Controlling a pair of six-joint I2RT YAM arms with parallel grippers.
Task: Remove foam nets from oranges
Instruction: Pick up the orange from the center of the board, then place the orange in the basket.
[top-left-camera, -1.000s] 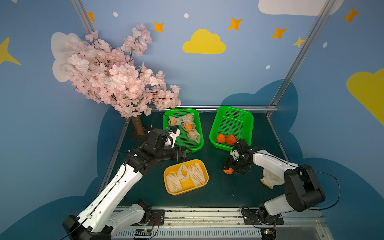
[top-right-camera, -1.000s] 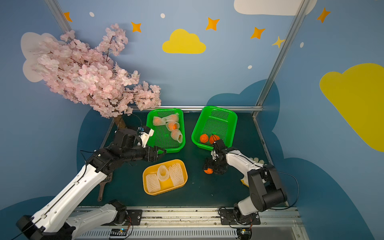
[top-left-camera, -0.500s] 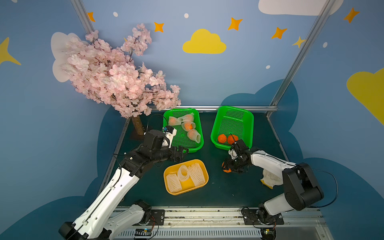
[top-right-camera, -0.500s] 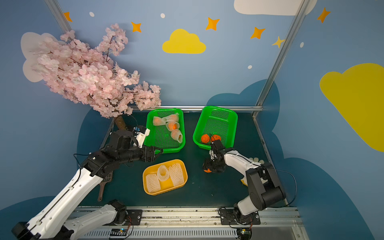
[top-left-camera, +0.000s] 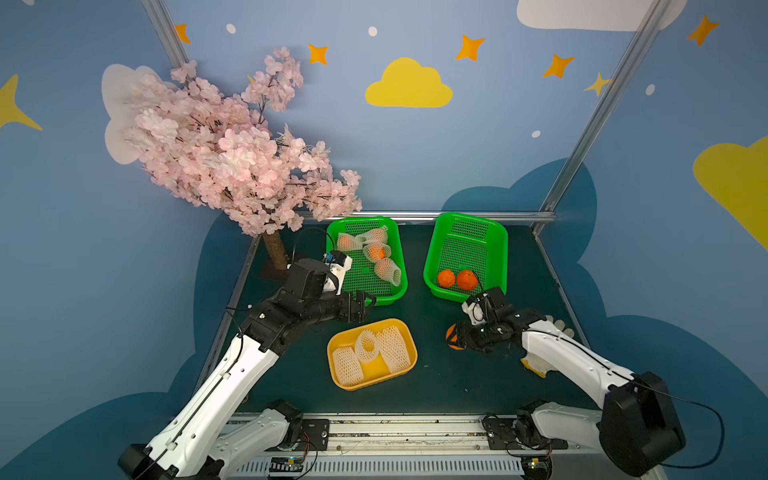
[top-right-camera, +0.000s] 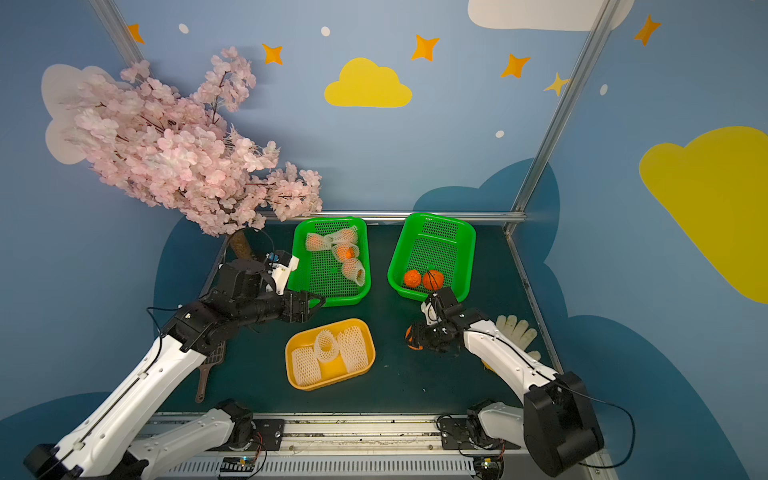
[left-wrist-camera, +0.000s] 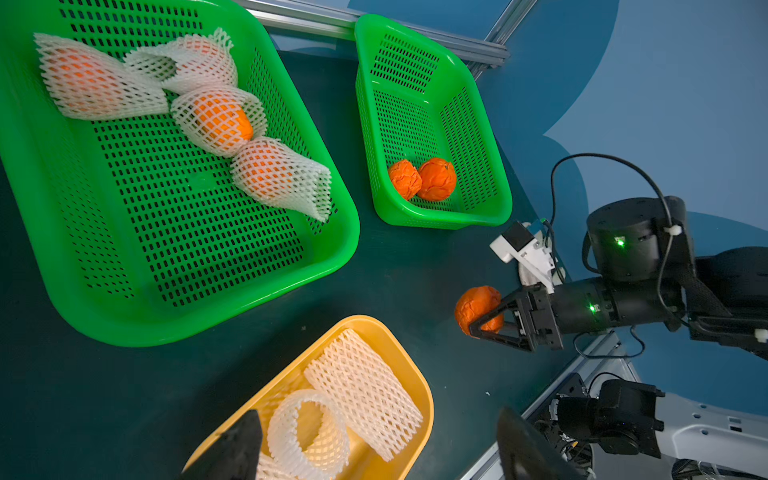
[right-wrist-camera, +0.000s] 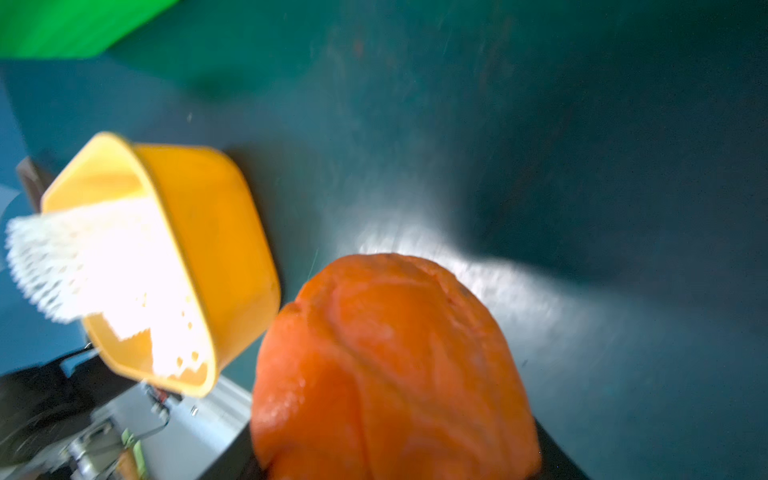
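While the right hand is closed around a bare orange, low over the dark surface between the yellow tray and the right green basket, the left hand hangs open and empty just beside the near corner of the left green basket. The gripped fruit is slightly raised off the surface.

Three empty foam nets lie in the yellow tray, one of them curled into a ring. Two peeled-free oranges sit touching each other at the near end of the right basket. Four wrapped oranges lie in a loose row in the far half of the left basket, their nets on and the ends flaring past the fruit.

By the look of it, this is the put-away step for the third fruit: its net is off and it needs dropping with the other two. That calls for lifting it clear of the basket's near rim, moving it over the mesh floor and opening the fingers low enough that it does not bounce out. About half the work remains. The left hand seems well placed to reach into its basket for the nearest wrapped orange, pinching the loose net end and not the fruit.
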